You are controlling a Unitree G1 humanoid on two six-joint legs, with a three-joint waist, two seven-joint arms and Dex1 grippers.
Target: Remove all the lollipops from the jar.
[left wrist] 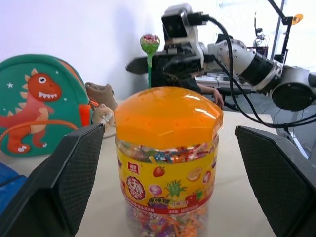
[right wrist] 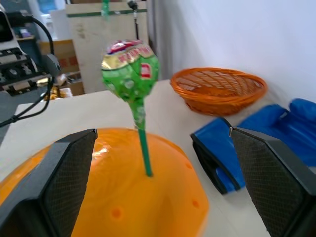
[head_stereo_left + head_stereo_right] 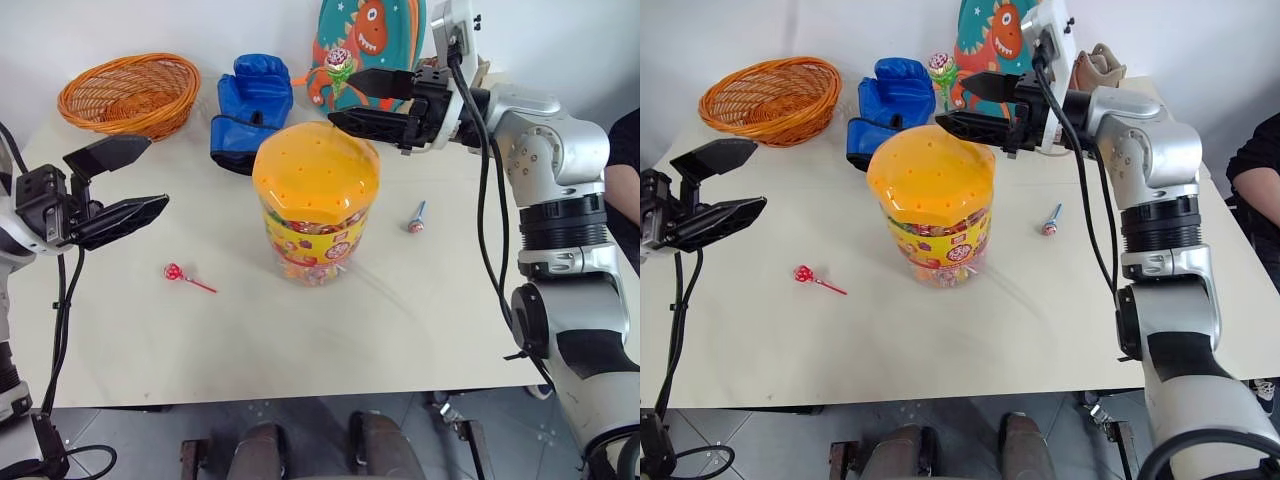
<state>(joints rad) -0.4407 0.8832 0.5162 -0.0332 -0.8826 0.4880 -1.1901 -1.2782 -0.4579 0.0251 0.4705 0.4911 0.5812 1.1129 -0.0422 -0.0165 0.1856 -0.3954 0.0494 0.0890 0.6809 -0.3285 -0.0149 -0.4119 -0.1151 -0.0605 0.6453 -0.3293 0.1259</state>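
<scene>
The jar stands mid-table, clear, with a domed orange lid and a yellow-red label. One green-stick lollipop stands upright in a hole at the lid's far side. My right gripper reaches in level from the right, open. Its fingers frame the green stick without pinching it. A red-stick lollipop lies on the table left of the jar. A blue-stick lollipop lies to the jar's right. My left gripper hangs open and empty, left of the jar.
A woven orange basket sits at the back left. A blue boxing glove and a dinosaur backpack lie behind the jar. A person's arm shows at the right edge. The table's front edge is near.
</scene>
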